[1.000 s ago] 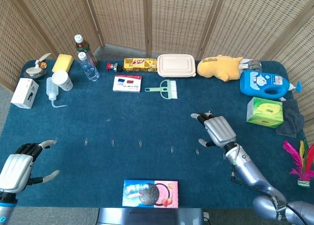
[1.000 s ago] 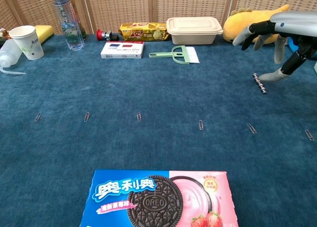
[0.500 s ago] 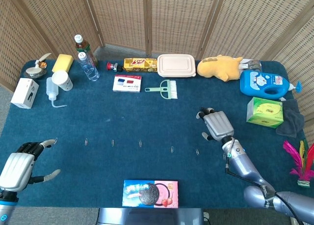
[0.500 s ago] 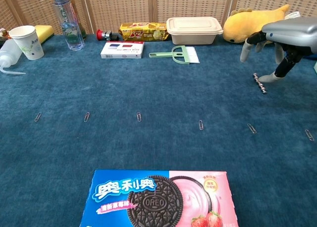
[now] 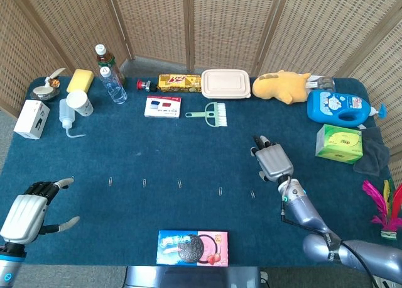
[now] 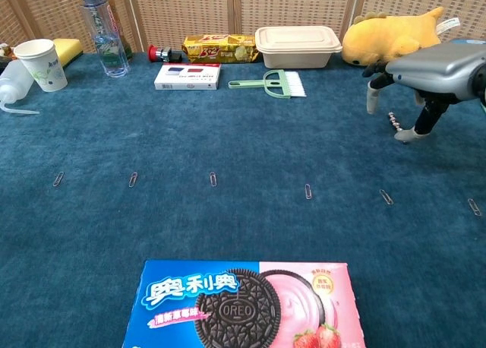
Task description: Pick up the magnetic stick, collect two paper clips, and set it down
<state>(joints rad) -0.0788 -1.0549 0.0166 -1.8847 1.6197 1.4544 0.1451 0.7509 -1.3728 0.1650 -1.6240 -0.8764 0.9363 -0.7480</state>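
- Over the last second the right hand point(image 6: 425, 78) has been brought in over the magnetic stick point(image 6: 394, 120), its palm now lower and further toward the middle of the worktop point(image 5: 125, 156) than before.
- In the chest view the thumb tip is seen resting on the cloth just beside the stick's near end, while the other fingers hang down beyond it; no grip has been closed yet, so the hand is judged open and holding nothing.
- The stick lies on the worktop under the right hand, partly hidden by the thumb; only a short beaded, metallic length is visible.
- The pick-up is therefore judged to be just starting; the collecting of clips is not yet begun.
- A row of paper clips point(image 6: 307, 191) is laid across the near part of the worktop, each a thin bent wire loop, well apart from its neighbours; the closest to the stick point(image 6: 386, 197) lies nearer the robot than the hand.
- The left hand point(image 5: 28, 209) is held at the near left corner, fingers spread and empty.
- The worktop is covered in a dark blue, short-piled cloth, on which a slim stick may be hard to pinch cleanly.
- A glossy cookie box point(image 6: 239, 306) lies flat at the near edge.
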